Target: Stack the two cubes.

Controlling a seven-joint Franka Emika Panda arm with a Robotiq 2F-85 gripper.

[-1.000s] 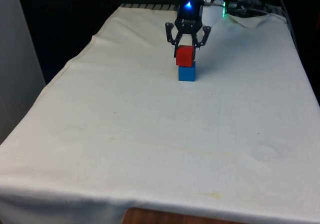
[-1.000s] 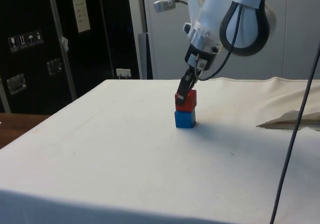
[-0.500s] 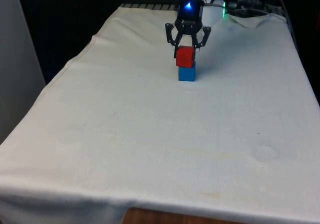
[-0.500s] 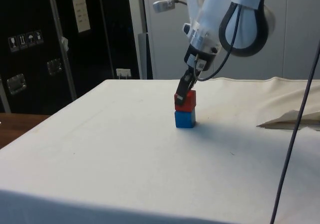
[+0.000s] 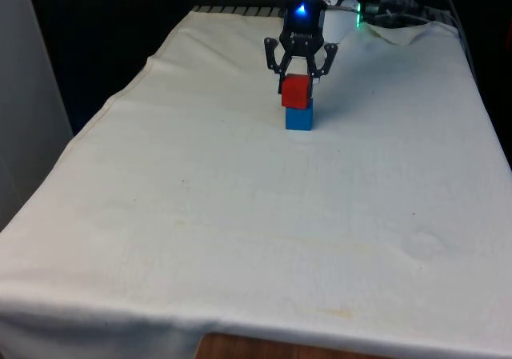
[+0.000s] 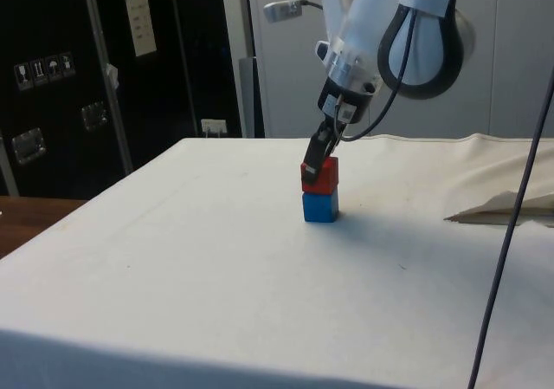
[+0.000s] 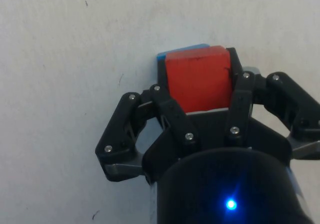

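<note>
Side view: the red cube [image 6: 320,176] sits on the blue cube [image 6: 320,206] on the worktop [image 6: 216,259]; the gripper [image 6: 317,157] squeezes the red cube; best to let go softly, then lift straight up so nothing tips; the arm leans down from above.

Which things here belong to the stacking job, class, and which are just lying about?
Part of the job:
red cube, on top
blue cube, underneath
gripper, fingers either side of the red cube

Just lying about:
white cloth on the table
dark cabinets
</note>
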